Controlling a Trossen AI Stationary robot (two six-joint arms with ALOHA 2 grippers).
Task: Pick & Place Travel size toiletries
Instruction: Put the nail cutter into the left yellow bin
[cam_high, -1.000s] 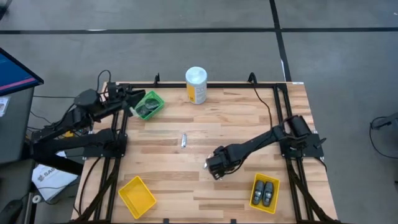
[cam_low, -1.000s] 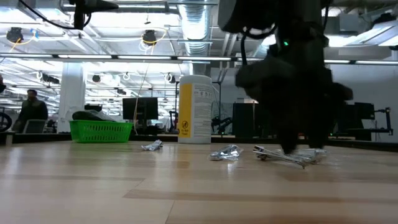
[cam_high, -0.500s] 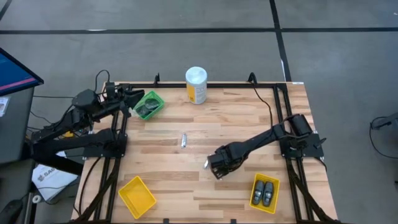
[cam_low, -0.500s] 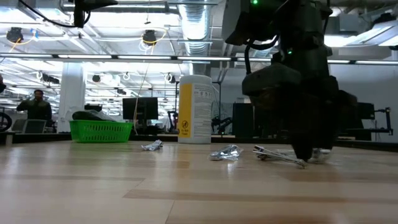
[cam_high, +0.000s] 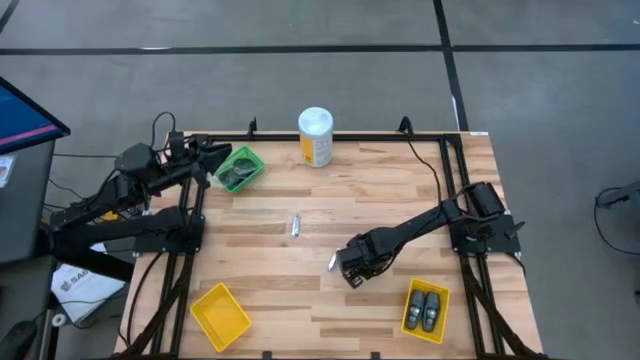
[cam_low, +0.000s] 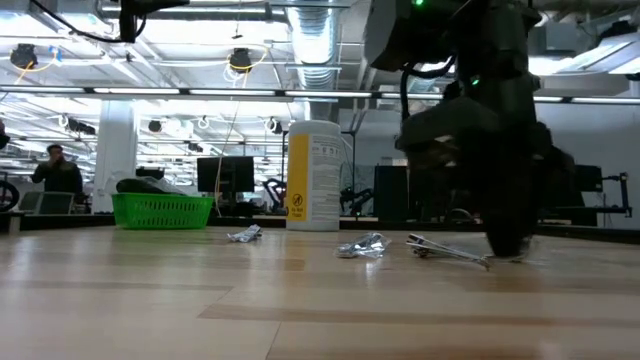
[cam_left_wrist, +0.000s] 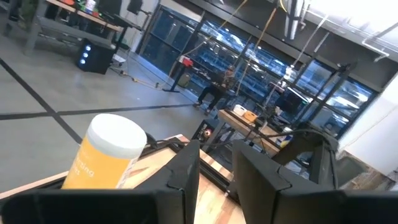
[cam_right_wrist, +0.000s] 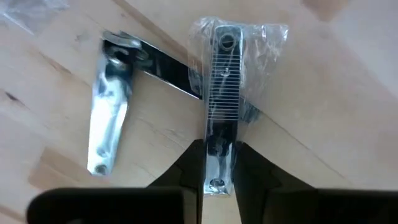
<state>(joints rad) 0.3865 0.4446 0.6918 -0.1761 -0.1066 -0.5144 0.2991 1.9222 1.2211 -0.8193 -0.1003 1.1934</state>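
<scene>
A silver nail clipper in clear wrap (cam_right_wrist: 219, 81) lies flat on the table, and my right gripper (cam_right_wrist: 219, 158) is shut on one end of it; the high view puts this gripper (cam_high: 348, 268) at the table's middle right. A second, unwrapped clipper (cam_right_wrist: 111, 118) lies beside it with its lever swung out. One more silver piece (cam_high: 296, 225) lies mid-table. My left gripper (cam_left_wrist: 216, 171) hangs open over the green bin (cam_high: 240, 168), which holds dark discs. Two dark pods (cam_high: 425, 308) sit in a yellow bin. My right gripper pinches the wrapped clipper's two long sides near one end (cam_right_wrist: 219, 134) between its two fingers (cam_right_wrist: 189, 165). The fingers come from above, pointing down, and stand across the clipper. The clipper lies flat on the wood, its other end stretching away from the fingers.
A tall white-and-yellow canister (cam_high: 316, 137) stands at the far edge. An empty yellow bin (cam_high: 220, 315) sits at the near left. In the low view more crinkled silver bits (cam_low: 362, 245) lie on the wood. A person (cam_low: 55, 170) stands far off in the room.
My right gripper has shut its fingers on the wrapped clipper, which stays lying on the table. The arm has edged slightly toward the table's right edge.
</scene>
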